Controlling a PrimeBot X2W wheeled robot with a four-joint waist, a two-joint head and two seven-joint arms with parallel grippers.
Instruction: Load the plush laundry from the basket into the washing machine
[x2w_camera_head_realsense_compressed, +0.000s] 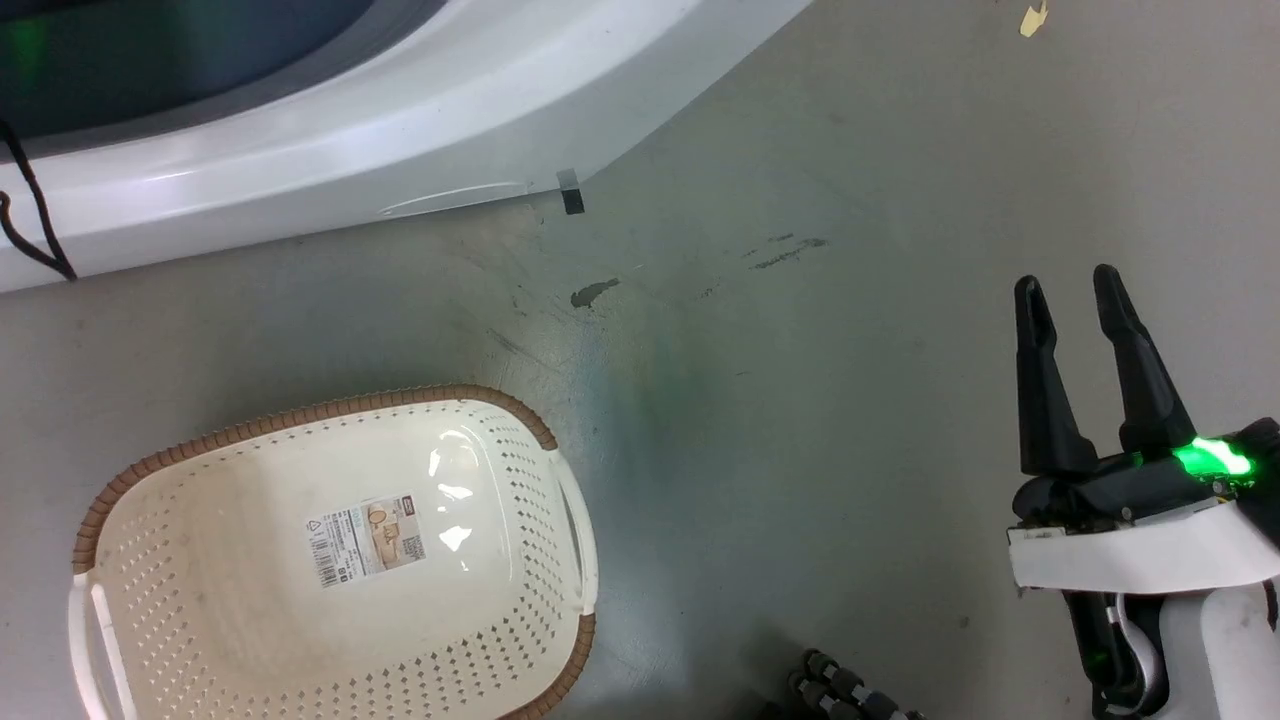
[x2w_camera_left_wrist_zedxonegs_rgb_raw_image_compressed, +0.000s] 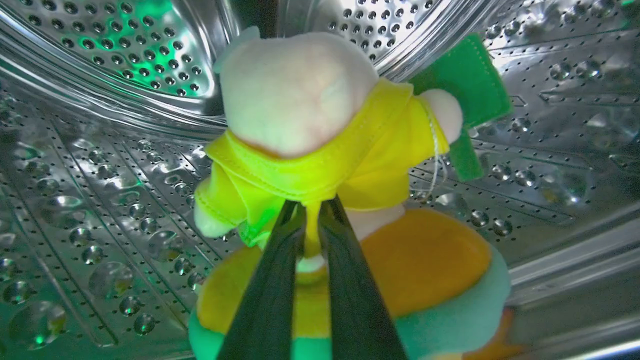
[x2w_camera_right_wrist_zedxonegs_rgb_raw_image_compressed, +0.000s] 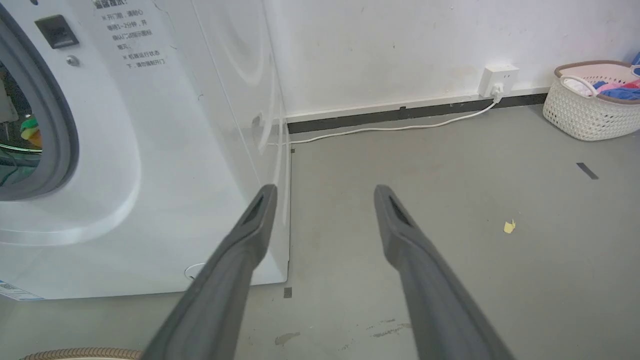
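Yellow-shirted plush (x2w_camera_left_wrist_zedxonegs_rgb_raw_image_compressed: 320, 150) is pinched tight in my left hand (x2w_camera_left_wrist_zedxonegs_rgb_raw_image_compressed: 312, 206), inside the drum (x2w_camera_left_wrist_zedxonegs_rgb_raw_image_compressed: 100, 150), burger (x2w_camera_left_wrist_zedxonegs_rgb_raw_image_compressed: 425, 260) just beneath; my right hand (x2w_camera_head_realsense_compressed: 1068, 282) gapes wide, empty.

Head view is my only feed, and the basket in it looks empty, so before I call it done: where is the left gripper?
Observer: Inside the steel drum. The left gripper is shut on the pink-and-yellow plush, pinching its yellow shirt.
Operator: And the hamburger plush?
Observer: Also in the drum. The hamburger plush sits just below the held one in the left wrist view.
Operator: Anything else in there?
Observer: A green bit, behind the held plush's arm.
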